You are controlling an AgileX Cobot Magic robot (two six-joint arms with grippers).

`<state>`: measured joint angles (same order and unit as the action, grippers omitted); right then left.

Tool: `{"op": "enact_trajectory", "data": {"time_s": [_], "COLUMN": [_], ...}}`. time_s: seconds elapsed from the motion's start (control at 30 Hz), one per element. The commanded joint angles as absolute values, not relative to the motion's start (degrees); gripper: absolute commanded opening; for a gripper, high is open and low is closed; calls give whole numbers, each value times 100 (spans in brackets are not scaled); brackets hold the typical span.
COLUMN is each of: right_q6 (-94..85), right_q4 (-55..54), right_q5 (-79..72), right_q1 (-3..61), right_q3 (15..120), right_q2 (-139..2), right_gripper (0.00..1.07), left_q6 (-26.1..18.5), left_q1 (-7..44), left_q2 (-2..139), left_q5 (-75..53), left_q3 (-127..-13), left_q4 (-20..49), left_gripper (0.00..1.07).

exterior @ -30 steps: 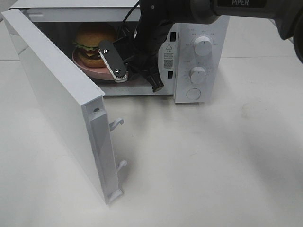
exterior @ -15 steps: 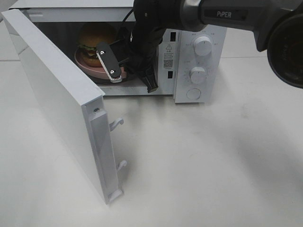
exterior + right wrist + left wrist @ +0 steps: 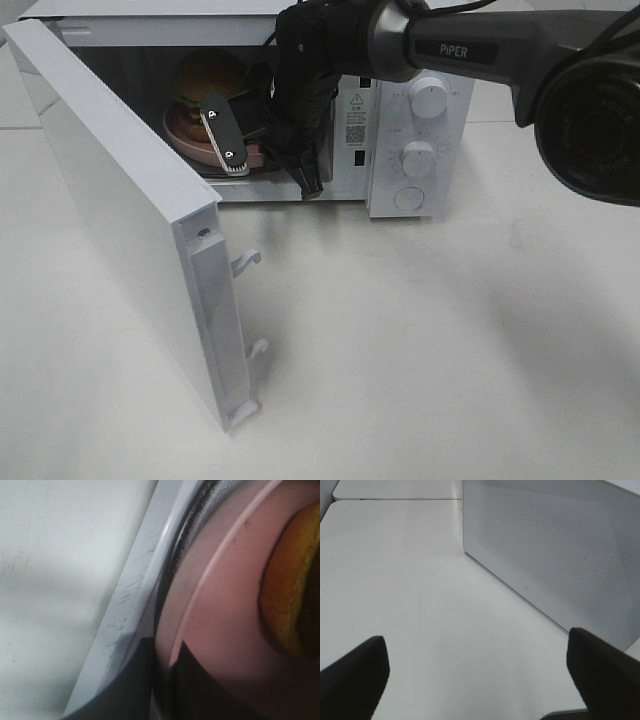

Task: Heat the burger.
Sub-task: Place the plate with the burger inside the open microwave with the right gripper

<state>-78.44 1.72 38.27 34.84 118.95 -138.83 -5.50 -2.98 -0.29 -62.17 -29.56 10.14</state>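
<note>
The burger (image 3: 205,73) sits on a round pink plate (image 3: 188,140) inside the open microwave (image 3: 420,110). My right gripper (image 3: 223,135) reaches into the cavity and is shut on the plate's near rim. In the right wrist view the pink plate (image 3: 220,605) fills the right part of the frame, with the burger (image 3: 292,580) at the edge, and my gripper (image 3: 167,680) clamps the rim. The left gripper (image 3: 480,680) stands open over bare table, and only its two dark fingertips (image 3: 355,675) show. It is out of the exterior view.
The microwave door (image 3: 120,200) swings wide open toward the front left, its latch hooks (image 3: 248,262) sticking out. Control knobs (image 3: 430,98) are on the right panel. A white perforated microwave panel (image 3: 560,545) stands close to the left gripper. White table (image 3: 450,340) lies in front.
My right gripper has pushed the plate and burger farther back into the microwave cavity. The left gripper has not moved.
</note>
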Motion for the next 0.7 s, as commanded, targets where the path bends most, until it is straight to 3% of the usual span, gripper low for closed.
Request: {"op": "enact_trajectory", "data": {"time_s": [0.03, 0.17, 0.27, 0.33, 0.4, 0.7], "right_q6": [-7775, -7775, -7729, -7706, -7666, -7655], "right_q4": [229, 229, 229, 229, 166, -69], "right_q5": [3438, 3438, 3443, 3455, 3484, 3295], "right_q1": [3478, 3478, 3478, 3478, 3478, 3478], "right_q3": [12003, 11986, 11958, 11958, 11952, 11419], "right_q2": [-13808, -13808, -13808, -13808, -13791, -13545], "right_gripper": [11, 18, 31, 34, 45, 61], "left_q6": [-510, -510, -510, -510, -510, -510], "left_q1": [-292, -292, -292, -292, -292, -292], "left_q2": [-120, -120, -120, -120, -120, -120], "left_q5": [-6154, -6154, -6154, -6154, -6154, -6154], "left_q3": [-2956, -2956, -2956, -2956, -2956, -2956], "left_q4": [1008, 1008, 1008, 1008, 1008, 1008], "left_gripper": [88, 88, 88, 88, 88, 88]}}
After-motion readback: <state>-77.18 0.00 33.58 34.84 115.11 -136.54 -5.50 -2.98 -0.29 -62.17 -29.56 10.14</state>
